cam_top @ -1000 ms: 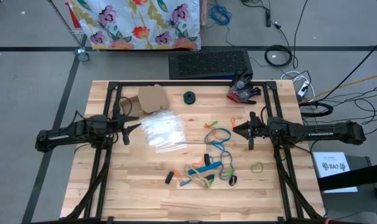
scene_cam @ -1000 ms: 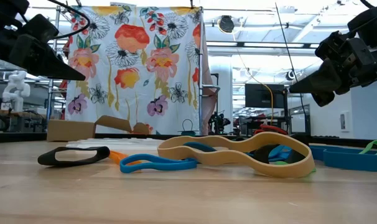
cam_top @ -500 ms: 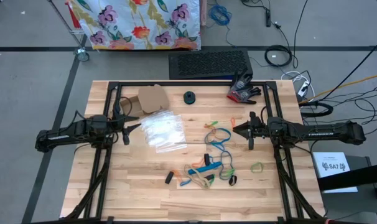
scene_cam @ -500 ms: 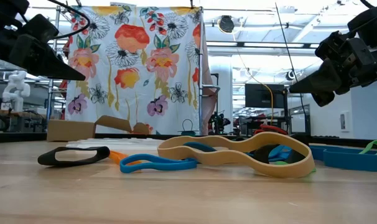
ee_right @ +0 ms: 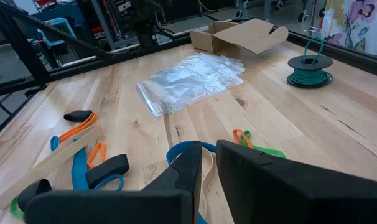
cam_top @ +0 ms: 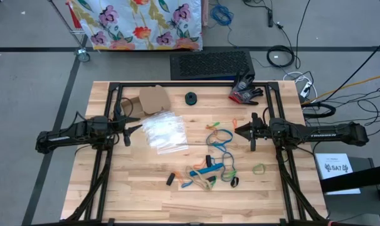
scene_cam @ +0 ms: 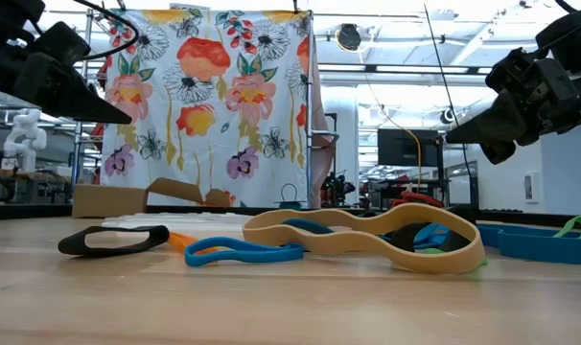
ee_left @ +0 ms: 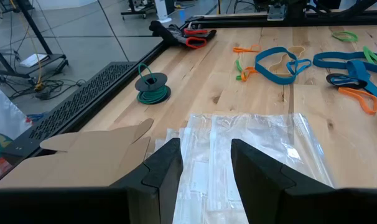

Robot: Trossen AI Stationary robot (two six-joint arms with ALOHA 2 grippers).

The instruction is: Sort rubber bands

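Change: you are seeing nothing move; both arms are staying put.
Left gripper [cam_top: 138,128]: hanging spread, empty, over the clear bags [cam_top: 163,131].
Right gripper [cam_top: 236,130]: narrowly parted, holding nothing.
Rubber bands [cam_top: 210,170]: lying scattered right of the bags, no common direction.

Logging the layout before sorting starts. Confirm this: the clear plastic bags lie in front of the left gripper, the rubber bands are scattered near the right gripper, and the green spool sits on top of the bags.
One detail is wrong. The green spool is not on the clear plastic bags; it stands apart on the bare table, as the high view shows. The bags do lie before the left gripper, and the rubber bands are scattered near the right gripper.
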